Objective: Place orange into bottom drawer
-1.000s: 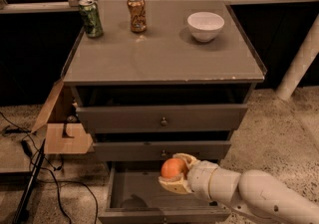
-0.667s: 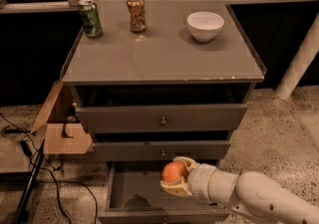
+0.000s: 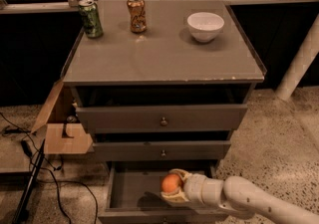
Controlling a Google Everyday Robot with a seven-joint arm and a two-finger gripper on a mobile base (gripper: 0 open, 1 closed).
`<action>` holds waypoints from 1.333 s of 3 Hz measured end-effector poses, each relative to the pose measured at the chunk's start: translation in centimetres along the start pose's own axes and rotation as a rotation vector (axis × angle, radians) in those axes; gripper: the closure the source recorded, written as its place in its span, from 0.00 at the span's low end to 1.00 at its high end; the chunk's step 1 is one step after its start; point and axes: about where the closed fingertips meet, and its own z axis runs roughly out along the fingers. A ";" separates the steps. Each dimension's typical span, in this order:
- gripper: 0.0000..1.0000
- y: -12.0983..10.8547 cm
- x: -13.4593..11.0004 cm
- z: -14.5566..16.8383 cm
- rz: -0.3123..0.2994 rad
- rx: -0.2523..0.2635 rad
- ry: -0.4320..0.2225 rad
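Low in the camera view, at the foot of the grey chest, I see my tool (image 3: 174, 187) clenched around the orange (image 3: 170, 183), one finger curling over the top of the fruit and the other cupping it from below. The white arm (image 3: 249, 199) comes in from the lower right corner. The orange sits over the right half of the bottom drawer (image 3: 130, 187), which is pulled out with its plain grey floor showing. A dark shadow (image 3: 148, 201) lies on that floor just left of and below the fruit. I cannot tell whether the orange touches the drawer floor.

Above the open drawer are two more drawer fronts, the middle one (image 3: 199, 150) and the upper one (image 3: 199, 117), each with a small knob at its centre. The upper one stands slightly proud of the frame.

On the tabletop (image 3: 164, 58) three things stand along the back edge, well apart from each other: a green can (image 3: 90, 18) at the left, an orange-copper can (image 3: 136, 14) near the middle, and a white bowl (image 3: 205, 26) at the right.

Beside the chest on the left, a cardboard box (image 3: 60, 136) leans open, and black cables (image 3: 52, 188) trail across the speckled floor. A white post (image 3: 299, 63) slants up at the right edge.
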 end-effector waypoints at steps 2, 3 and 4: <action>1.00 1.5 7.6 7.1 0.041 -0.109 -0.003; 1.00 1.5 7.6 7.1 0.041 -0.109 -0.003; 1.00 0.3 10.4 8.2 0.006 -0.082 0.026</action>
